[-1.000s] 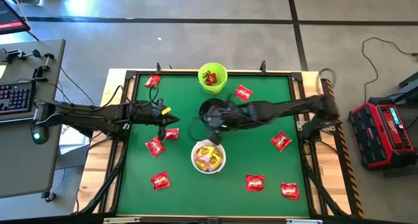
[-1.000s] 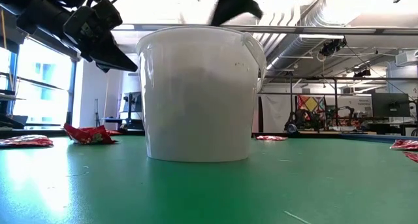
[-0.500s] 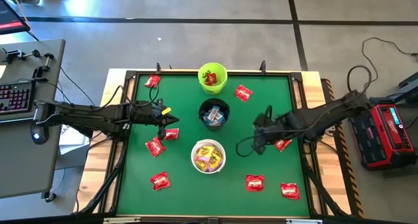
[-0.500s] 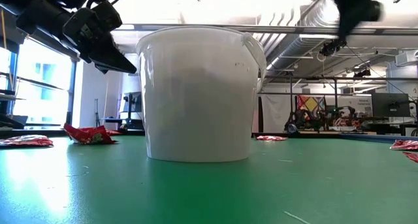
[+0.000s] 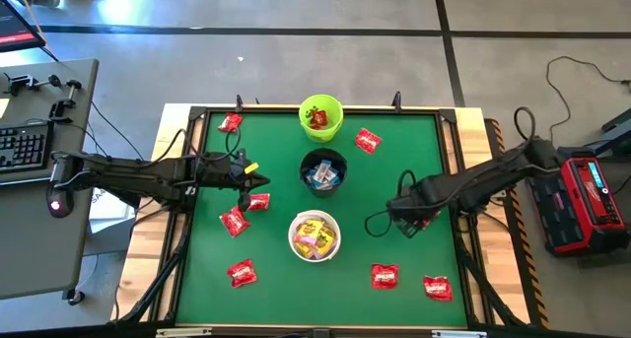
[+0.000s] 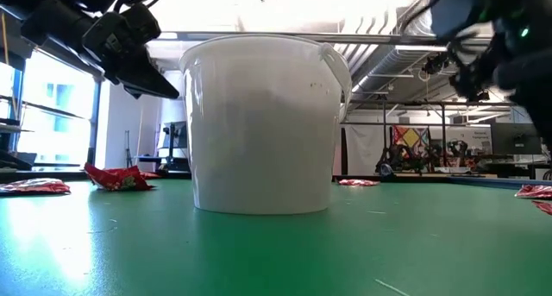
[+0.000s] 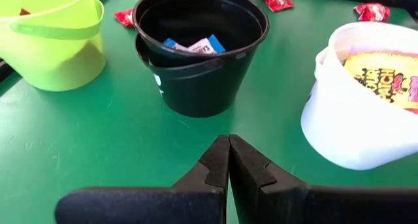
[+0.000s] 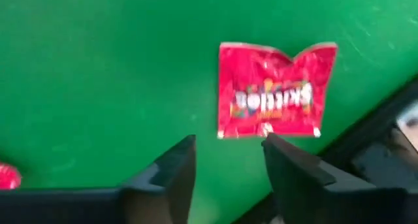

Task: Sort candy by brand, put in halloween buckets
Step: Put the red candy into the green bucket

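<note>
Three buckets (image 5: 321, 116) upright, red candy (image 5: 385, 275) scattered

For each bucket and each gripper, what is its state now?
Green bucket: upright, holds red candy.
Black bucket: upright, holds blue-and-white candy.
White bucket: upright, holds yellow candy.
Left gripper: shut, empty, above the mat.
Right gripper: open, empty, over a red packet lying flat.

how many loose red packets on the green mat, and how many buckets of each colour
loose red packets: 8
lime green bucket: 1
black bucket: 1
white bucket: 1
total: 11
</note>
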Robot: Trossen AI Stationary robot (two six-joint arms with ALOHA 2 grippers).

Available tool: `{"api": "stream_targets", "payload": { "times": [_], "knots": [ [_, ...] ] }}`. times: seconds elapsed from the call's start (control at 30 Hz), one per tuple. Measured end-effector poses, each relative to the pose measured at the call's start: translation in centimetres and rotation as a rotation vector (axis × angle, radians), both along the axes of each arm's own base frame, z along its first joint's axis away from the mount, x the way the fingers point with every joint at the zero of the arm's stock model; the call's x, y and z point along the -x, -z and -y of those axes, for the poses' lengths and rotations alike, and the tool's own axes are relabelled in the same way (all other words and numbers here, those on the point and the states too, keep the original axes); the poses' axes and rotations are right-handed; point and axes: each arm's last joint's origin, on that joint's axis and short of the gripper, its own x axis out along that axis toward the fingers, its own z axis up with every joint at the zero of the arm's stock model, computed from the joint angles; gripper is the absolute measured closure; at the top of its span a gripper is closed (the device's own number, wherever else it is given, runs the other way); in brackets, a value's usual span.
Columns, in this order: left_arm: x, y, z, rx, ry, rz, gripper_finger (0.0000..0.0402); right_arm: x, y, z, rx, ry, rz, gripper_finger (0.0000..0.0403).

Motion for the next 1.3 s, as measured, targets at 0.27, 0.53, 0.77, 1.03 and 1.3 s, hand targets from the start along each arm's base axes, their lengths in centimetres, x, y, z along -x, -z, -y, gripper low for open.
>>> {"api": "stream_targets", "payload": {
  "times": [0.27,0.53,0.77,1.03,1.3],
  "knots": [
    [0.2,0.3,0.0,0.016,-0.007,-0.037,0.0401,0.7,3.4,3.1,0.026,0.048,0.012,0.0195],
    [0.2,0.3,0.0,0.026,-0.013,-0.034,0.0401,1.2,5.2,5.2,0.023,0.074,0.042,0.0198],
    [0.2,0.3,0.0,0.024,-0.016,-0.035,0.0401,1.3,5.6,5.8,-0.008,0.073,0.068,0.0276],
    [0.3,0.5,0.0,0.019,-0.028,-0.06,0.0401,0.7,5.0,5.9,-0.003,0.032,0.083,0.0393],
    [0.3,0.5,0.0,0.018,-0.029,-0.061,0.0401,-0.8,3.0,5.9,-0.006,-0.002,0.139,0.0396]
  ]
}}
